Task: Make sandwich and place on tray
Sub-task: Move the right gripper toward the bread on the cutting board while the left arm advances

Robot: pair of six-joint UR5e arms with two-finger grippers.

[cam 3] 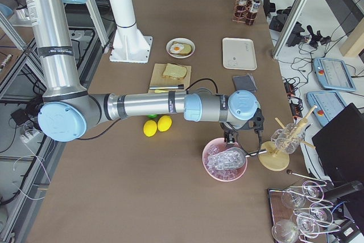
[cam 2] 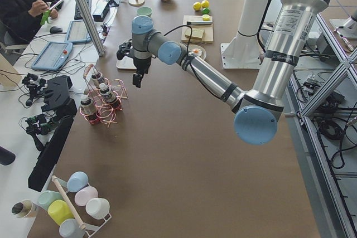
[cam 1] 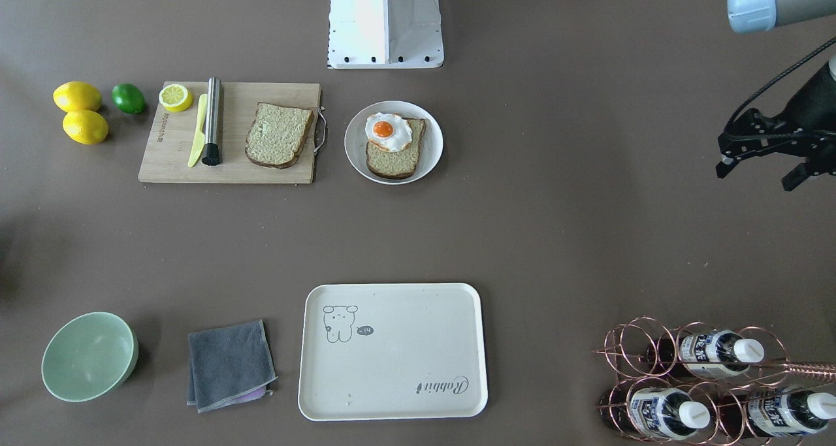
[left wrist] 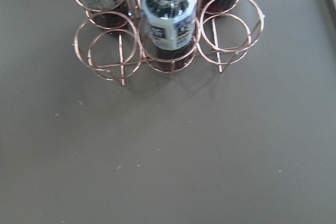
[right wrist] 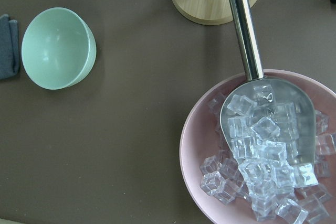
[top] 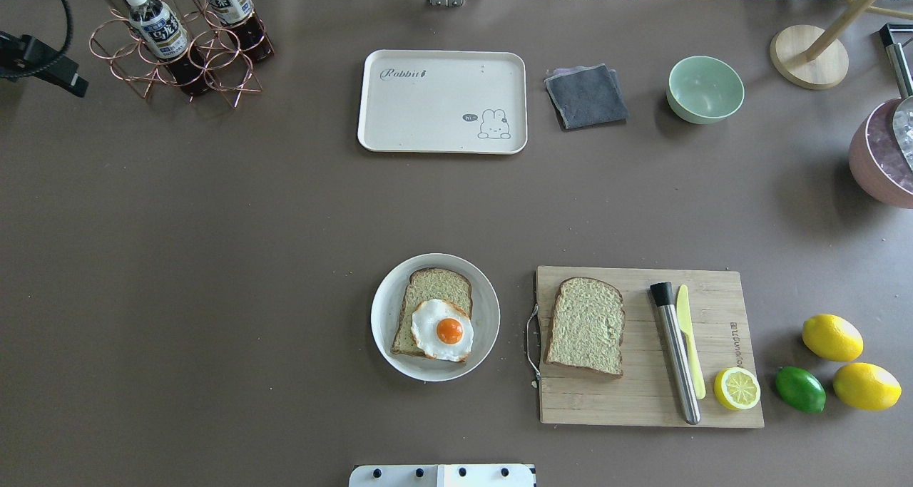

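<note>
Nearest, the cream rectangular tray (cam 1: 392, 394) lies bare, awaiting the egg-topped wholegrain slice (cam 1: 395, 157) and plain brown-crusted slice (cam 1: 279, 134) unstacked beyond it; left fingers (cam 1: 725, 166) spread empty, right fingers (cam 3: 230, 137) unreadable.

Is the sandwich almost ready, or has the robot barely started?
Barely started. Done: the fried egg lies on one bread slice on the white plate. In hand: nothing; the left gripper hangs open, empty, near the bottle rack. Left: the other slice, on the cutting board, must go on top, then everything goes onto the tray, which has no food yet.
</note>
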